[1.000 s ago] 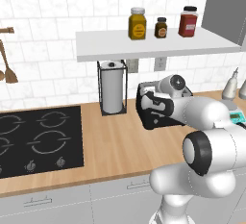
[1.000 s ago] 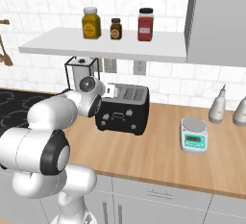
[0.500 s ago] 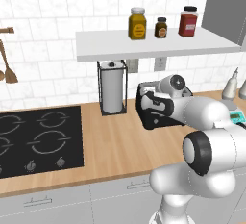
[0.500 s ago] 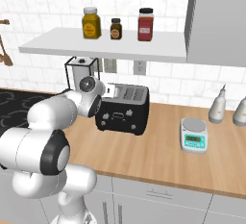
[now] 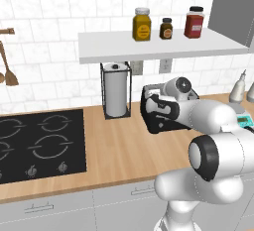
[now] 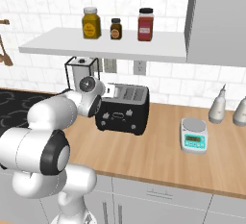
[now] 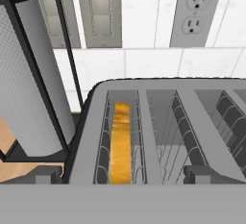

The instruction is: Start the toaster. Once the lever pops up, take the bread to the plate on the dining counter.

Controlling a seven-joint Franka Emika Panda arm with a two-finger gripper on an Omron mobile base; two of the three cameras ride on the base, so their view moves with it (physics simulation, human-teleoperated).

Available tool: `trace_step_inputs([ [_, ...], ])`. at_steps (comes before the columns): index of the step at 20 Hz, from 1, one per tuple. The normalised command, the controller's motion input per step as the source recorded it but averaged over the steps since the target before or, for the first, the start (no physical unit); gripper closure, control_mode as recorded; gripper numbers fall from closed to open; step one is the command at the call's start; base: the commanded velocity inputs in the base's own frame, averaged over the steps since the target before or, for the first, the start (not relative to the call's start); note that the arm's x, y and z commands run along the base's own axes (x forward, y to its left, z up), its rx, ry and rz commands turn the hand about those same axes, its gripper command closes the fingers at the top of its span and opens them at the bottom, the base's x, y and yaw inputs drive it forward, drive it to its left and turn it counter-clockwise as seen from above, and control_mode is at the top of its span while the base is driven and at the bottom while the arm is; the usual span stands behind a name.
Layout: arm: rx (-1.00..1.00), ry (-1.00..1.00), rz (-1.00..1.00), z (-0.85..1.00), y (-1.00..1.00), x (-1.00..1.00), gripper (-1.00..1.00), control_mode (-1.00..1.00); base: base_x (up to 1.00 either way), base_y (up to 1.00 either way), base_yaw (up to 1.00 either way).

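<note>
While the arm reaches over the wood worktop (image 6: 144, 155), the gripper (image 7: 122, 174) hangs just above the black toaster (image 6: 122, 115), its jaws spread wide and holding nothing. The toaster stands near the tiled wall, just right of the paper towel holder (image 5: 116, 90). In the hand view the bread (image 7: 121, 143) sits upright, sunk in the leftmost slot, the neighbouring slots bare. A small kitchen scale (image 6: 194, 135) rests on the worktop right of the toaster, and three jars (image 6: 115, 25) line the shelf above.
</note>
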Motion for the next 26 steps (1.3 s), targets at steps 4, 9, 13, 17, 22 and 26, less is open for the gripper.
trace_step_inputs([
  [4,0.00,0.00,0.00,0.00,0.00,0.00,-1.00,-1.00,0.00,0.00,0.00],
  [9,0.00,0.00,0.00,0.00,0.00,0.00,-1.00,-1.00,0.00,0.00,0.00],
  [13,0.00,0.00,0.00,0.00,0.00,0.00,-1.00,-1.00,0.00,0.00,0.00],
  [17,0.00,0.00,0.00,0.00,0.00,0.00,-1.00,-1.00,0.00,0.00,0.00],
  [22,0.00,0.00,0.00,0.00,0.00,0.00,-1.00,-1.00,0.00,0.00,0.00],
  [26,0.00,0.00,0.00,0.00,0.00,0.00,-1.00,-1.00,0.00,0.00,0.00],
])
